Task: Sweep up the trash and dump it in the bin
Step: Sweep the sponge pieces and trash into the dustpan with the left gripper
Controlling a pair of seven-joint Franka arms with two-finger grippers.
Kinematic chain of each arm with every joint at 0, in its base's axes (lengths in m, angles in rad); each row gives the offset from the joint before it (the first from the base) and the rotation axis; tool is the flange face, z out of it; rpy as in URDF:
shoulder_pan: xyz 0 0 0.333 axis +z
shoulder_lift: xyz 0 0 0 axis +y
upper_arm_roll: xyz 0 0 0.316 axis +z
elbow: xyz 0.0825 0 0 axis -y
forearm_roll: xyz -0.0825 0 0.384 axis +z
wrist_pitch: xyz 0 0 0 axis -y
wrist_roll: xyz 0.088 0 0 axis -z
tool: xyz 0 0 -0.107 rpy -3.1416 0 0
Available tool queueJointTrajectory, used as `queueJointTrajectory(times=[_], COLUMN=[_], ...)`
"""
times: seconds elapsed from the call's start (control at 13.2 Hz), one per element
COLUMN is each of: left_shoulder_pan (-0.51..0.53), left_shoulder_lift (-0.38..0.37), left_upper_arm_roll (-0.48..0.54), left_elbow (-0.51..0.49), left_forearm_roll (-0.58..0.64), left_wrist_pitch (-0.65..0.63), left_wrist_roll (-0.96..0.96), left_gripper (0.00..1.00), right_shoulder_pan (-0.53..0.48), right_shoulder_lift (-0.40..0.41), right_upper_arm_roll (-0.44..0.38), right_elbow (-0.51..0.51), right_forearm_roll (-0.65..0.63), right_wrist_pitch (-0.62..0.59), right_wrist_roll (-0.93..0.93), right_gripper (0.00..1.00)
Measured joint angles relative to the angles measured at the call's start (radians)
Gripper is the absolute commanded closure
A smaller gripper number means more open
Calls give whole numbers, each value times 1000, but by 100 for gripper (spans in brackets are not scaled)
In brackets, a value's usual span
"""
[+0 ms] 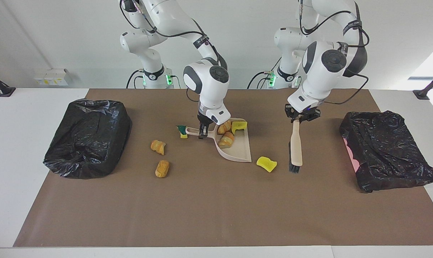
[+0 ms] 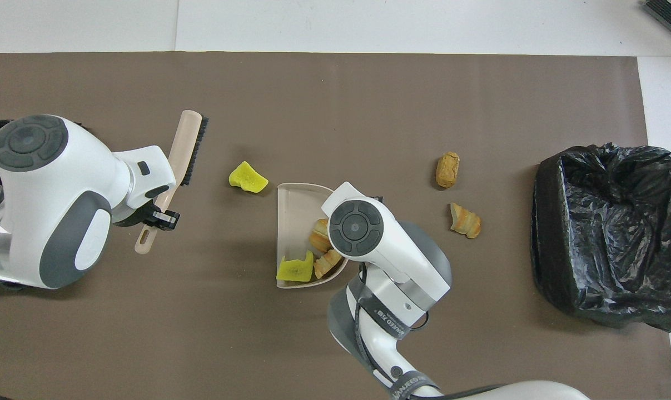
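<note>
Facing view: the right gripper (image 1: pixel 202 134) at frame centre pinches the dustpan (image 1: pixel 234 146) handle, three trash scraps (image 1: pixel 229 133) in the pan and four on the counter (image 1: pixel 216 215) around it; the left gripper (image 1: pixel 301 117), right of centre, is clamped on the brush (image 1: pixel 296 146) handle. Overhead view: the brush hangs at left, the loose yellow sponge (image 2: pixel 247 178) between it and the pan; such scraps look light and soft, likely to roll, so push low with the bristles.
</note>
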Motion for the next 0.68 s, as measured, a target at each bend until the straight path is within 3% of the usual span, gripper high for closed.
queueJointTrajectory(times=[0.38,0.68], left_shoulder_pan=[4,-40], left_shoulder_lift=[172,183], left_upper_arm_roll=[-16,-33], left_elbow=[80,-9], left_forearm_roll=[127,130], left_wrist_pitch=[40,75], left_wrist_roll=[77,87], left_gripper=[100,100], right_shoulder_pan=[0,0], right_shoulder_lift=[0,0], right_upper_arm_roll=[0,0], right_elbow=[0,0], right_forearm_roll=[0,0], right_wrist_pitch=[0,0], right_wrist_roll=[0,0], right_gripper=[100,100])
